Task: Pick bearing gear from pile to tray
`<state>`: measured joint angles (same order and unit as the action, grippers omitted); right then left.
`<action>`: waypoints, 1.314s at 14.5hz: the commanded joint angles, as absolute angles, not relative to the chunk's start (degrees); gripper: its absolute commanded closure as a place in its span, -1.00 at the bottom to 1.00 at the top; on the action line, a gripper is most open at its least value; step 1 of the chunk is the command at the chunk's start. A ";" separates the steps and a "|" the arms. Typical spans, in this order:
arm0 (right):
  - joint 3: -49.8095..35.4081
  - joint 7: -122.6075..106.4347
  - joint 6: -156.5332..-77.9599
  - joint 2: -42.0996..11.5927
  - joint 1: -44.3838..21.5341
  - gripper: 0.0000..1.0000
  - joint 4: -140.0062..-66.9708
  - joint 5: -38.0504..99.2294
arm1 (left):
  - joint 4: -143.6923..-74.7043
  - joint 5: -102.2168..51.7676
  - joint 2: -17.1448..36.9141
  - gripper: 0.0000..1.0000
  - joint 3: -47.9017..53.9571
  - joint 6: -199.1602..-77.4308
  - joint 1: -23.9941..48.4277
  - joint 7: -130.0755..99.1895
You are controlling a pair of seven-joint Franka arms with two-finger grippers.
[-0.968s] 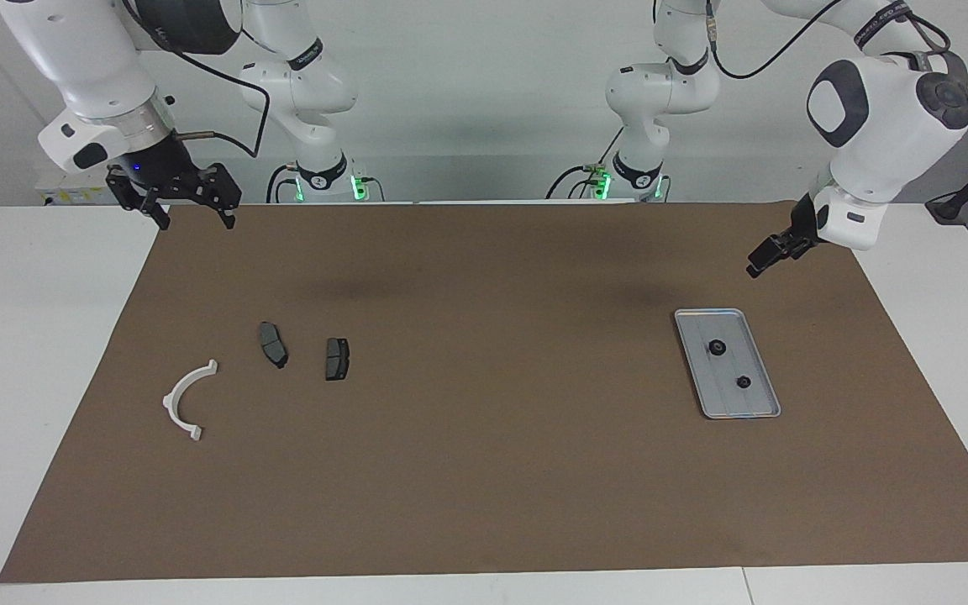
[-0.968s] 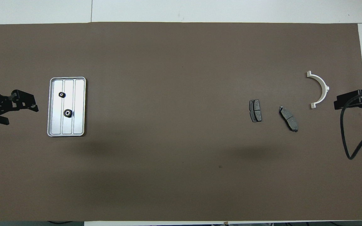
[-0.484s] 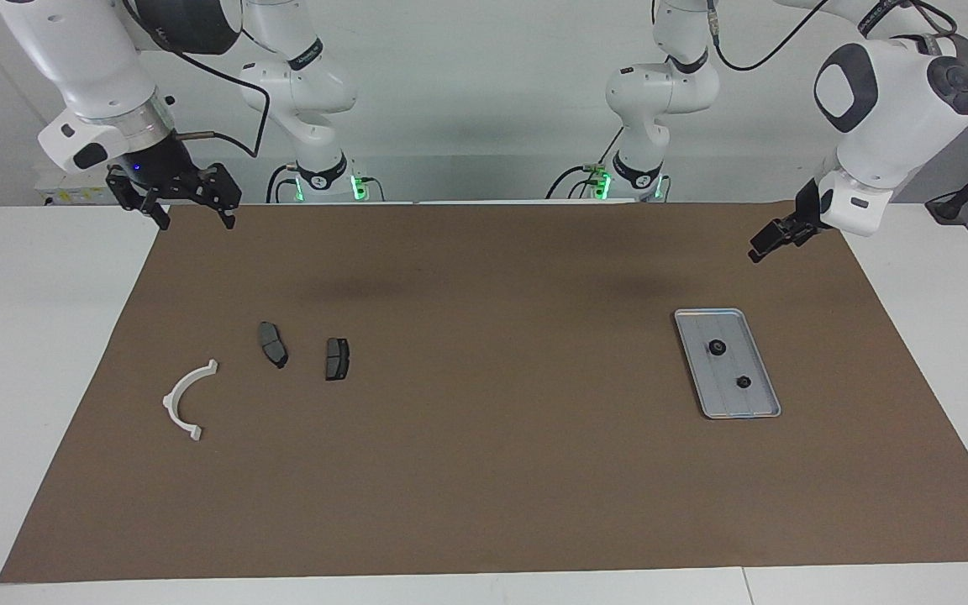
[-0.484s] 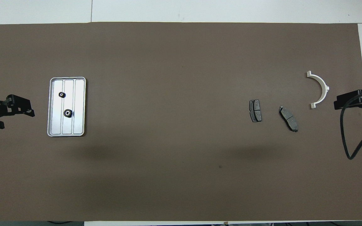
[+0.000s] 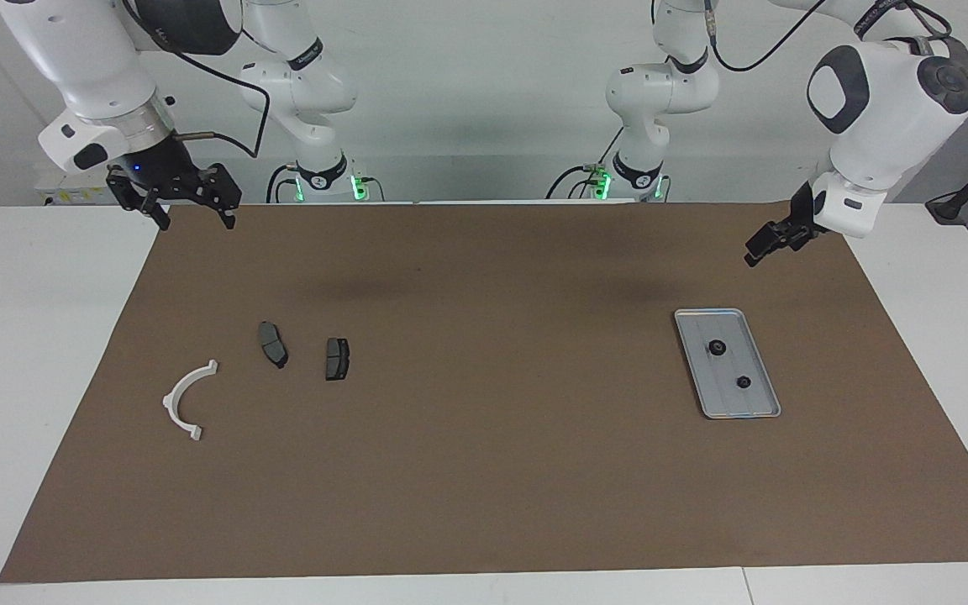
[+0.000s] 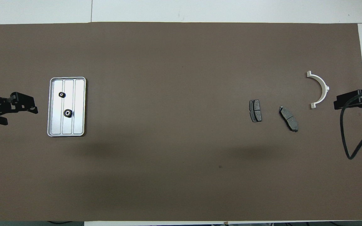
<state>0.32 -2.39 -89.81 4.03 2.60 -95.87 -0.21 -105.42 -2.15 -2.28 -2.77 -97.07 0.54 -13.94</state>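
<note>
With both gears (image 5: 717, 348) already in the tray (image 5: 765, 413), a brake pad (image 5: 336, 359) could be wrongly fetched by either wide-open, empty gripper (image 5: 192, 204).

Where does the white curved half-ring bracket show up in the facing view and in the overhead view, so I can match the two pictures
Facing view: the white half-ring bracket lies in the lower left part, on the brown mat.
Overhead view: the bracket lies near the right edge, above mid-height.
Shared landmark: the two brake pads beside it, toward the left arm's end of the table, and a little nearer to the robots than the bracket.
</note>
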 commanded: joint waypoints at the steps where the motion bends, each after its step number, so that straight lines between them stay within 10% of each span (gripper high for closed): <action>1: -0.09 -1.85 -89.56 3.96 2.99 -1.00 -95.80 -0.88 | -105.20 -1.93 -2.20 -1.00 -2.28 -98.35 -0.09 -13.54; 19: -0.09 -1.85 -89.82 3.96 2.90 -1.00 -95.80 -1.05 | -95.89 -0.17 0.09 -1.00 0.61 -91.32 -0.18 -12.92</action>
<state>0.32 -2.39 -89.81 4.03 2.60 -95.87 -0.23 -97.45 -0.77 -0.81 0.00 -92.61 0.48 -13.53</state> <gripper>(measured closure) 0.000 0.000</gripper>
